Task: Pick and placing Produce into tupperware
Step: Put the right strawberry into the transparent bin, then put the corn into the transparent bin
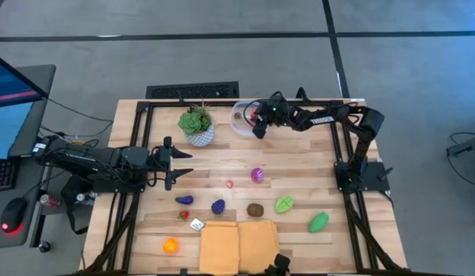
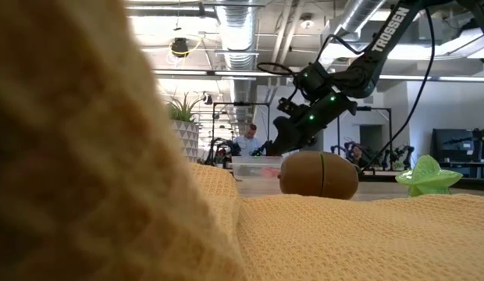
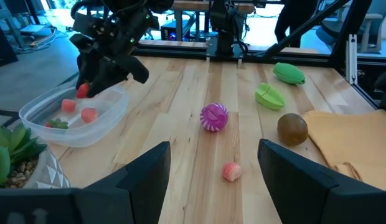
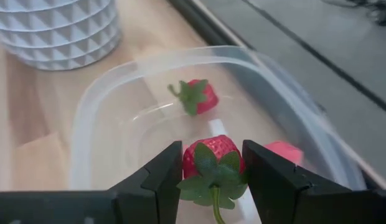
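The clear tupperware [image 1: 241, 121] stands at the table's far edge, next to the white plant pot. Inside it lie a red strawberry [image 4: 196, 96] and two pink pieces [image 4: 285, 151]. My right gripper [image 4: 213, 165] hangs over the tupperware's inside, shut on another red strawberry [image 4: 211, 157]. More produce lies loose on the wood: a purple striped ball [image 1: 257, 174], a brown kiwi [image 1: 255, 209], a green piece [image 1: 283, 205] and others. My left gripper [image 1: 170, 162] waits open at the table's left, holding nothing. My right gripper pinches the strawberry by its two red sides [image 4: 192, 157] between its two fingers. The green leafy cap and stem face back toward the wrist. The fingers slant down from the table's right side. The strawberry [image 3: 83, 91] hangs clear, above the tupperware's floor.
A leafy plant in a white patterned pot [image 1: 198, 126] stands just left of the tupperware. A yellow cloth [image 1: 239, 245] lies at the near edge. Near it are an orange piece [image 1: 170, 245], purple pieces [image 1: 218, 206] and a green one [image 1: 319, 221].
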